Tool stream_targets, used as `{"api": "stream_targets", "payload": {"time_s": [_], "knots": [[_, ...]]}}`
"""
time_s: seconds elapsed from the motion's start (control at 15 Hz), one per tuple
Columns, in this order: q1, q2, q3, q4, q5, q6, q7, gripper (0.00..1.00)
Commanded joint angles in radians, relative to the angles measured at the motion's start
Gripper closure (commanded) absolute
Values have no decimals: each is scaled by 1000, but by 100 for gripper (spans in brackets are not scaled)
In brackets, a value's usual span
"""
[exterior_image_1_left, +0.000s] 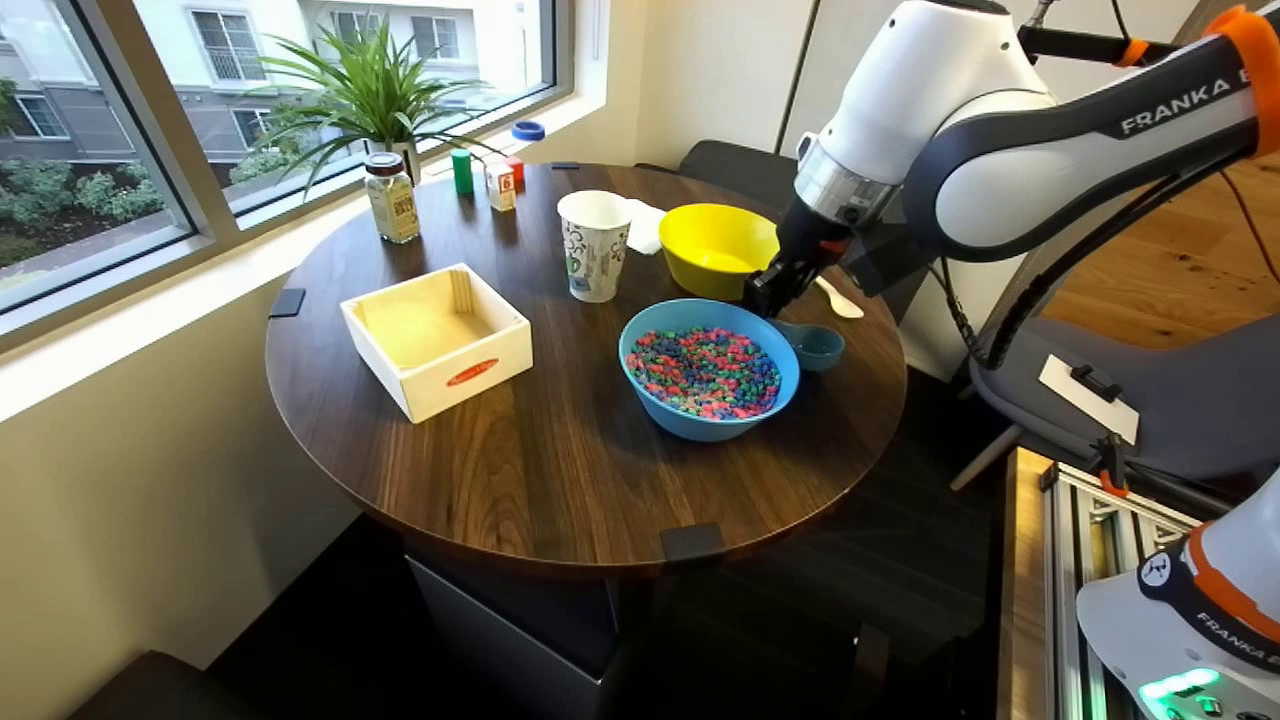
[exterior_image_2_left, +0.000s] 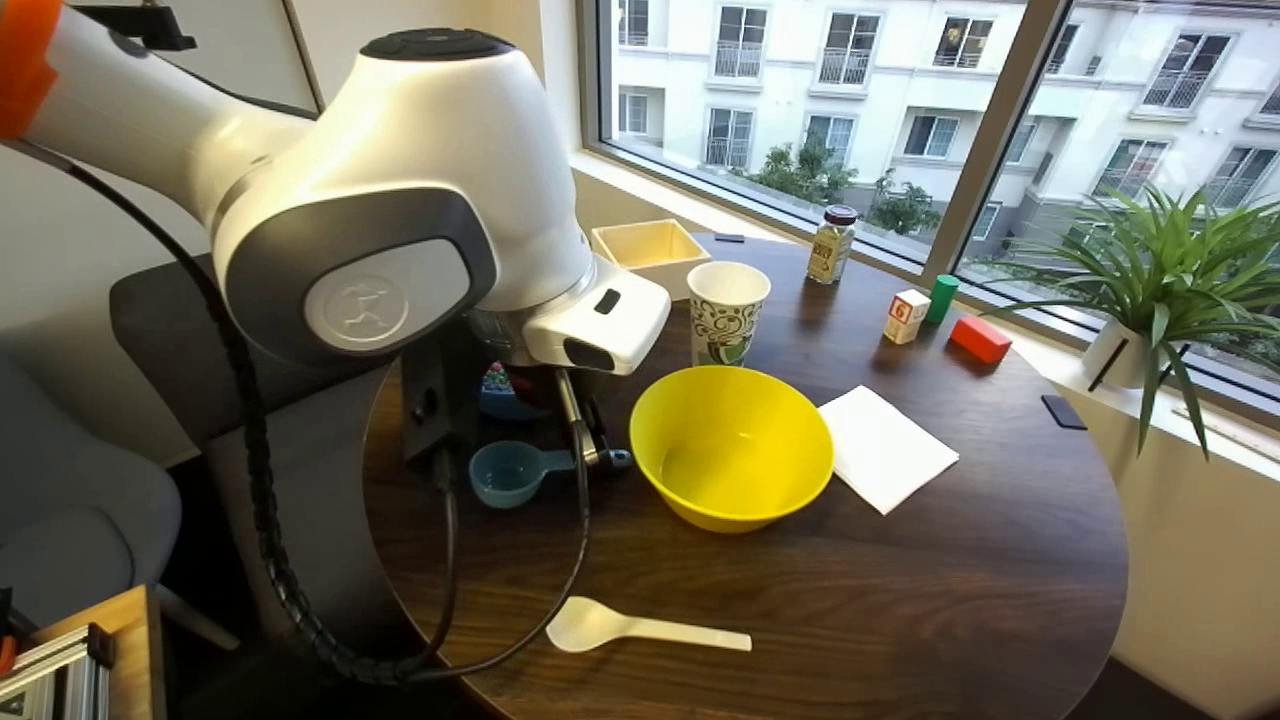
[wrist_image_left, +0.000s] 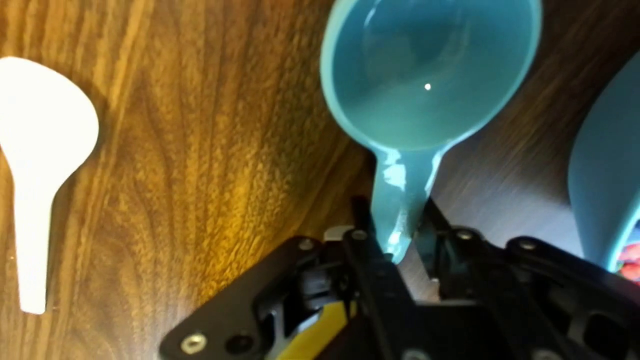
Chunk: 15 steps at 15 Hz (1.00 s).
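Low in the wrist view, the black gripper (wrist_image_left: 398, 220) seems to have its fingers clamped on the slim handle (wrist_image_left: 402, 182) of the round, blue plastic scoop (wrist_image_left: 425, 107) at upper centre-right, beside the light-blue plastic bowl (wrist_image_left: 600, 185), likely because holding there leaves the scoop unobstructed.

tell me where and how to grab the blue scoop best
Take the blue scoop by its handle, probably from above, a finger on each side, as the gripper sits: the handle is narrow and juts from a wide, open-topped cup. The blue bowl stands close alongside, so coming sideways from there looks awkward.
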Motion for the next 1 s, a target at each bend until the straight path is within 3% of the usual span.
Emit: {"api": "stream_targets", "payload": {"time_s": [0.0, 0.47, 0.93], "knots": [[2, -78, 3, -37, -46, -60, -22, 94], [-4, -208, 40, -62, -123, -102, 9, 94], [-56, -219, 155, -17, -256, 22, 191, 94]]}}
